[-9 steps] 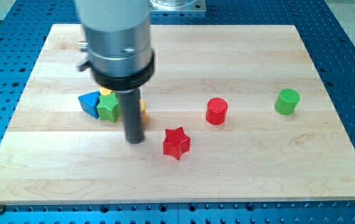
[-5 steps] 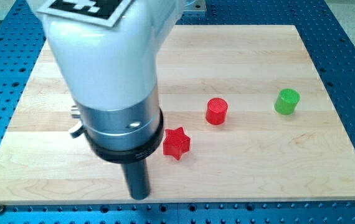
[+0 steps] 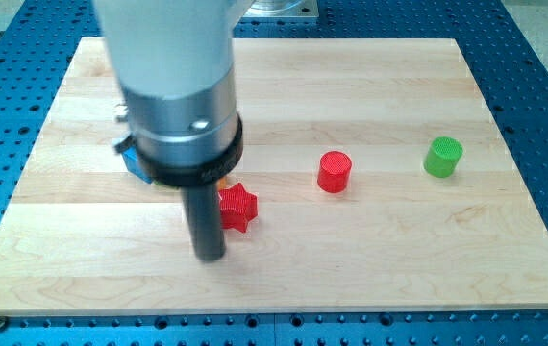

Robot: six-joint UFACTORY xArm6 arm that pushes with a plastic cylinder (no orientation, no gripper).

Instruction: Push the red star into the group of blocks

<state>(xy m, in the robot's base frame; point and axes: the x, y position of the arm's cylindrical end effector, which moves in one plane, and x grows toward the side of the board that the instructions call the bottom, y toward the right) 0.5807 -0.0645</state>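
Nearest the view's bottom, my tip [image 3: 209,256] is set down on the counter [image 3: 370,259] just below and to the left of the red star [image 3: 236,206], close against it, though contact cannot be made out; no fingers are carried, only the bare rod. The red star is placed at centre-left, just short of the group, of which only a blue block [image 3: 134,160] edge and a yellow sliver are seen behind the arm. Farther right, the red cylinder [image 3: 334,171] and green cylinder [image 3: 443,156] are left well apart, uninvolved.
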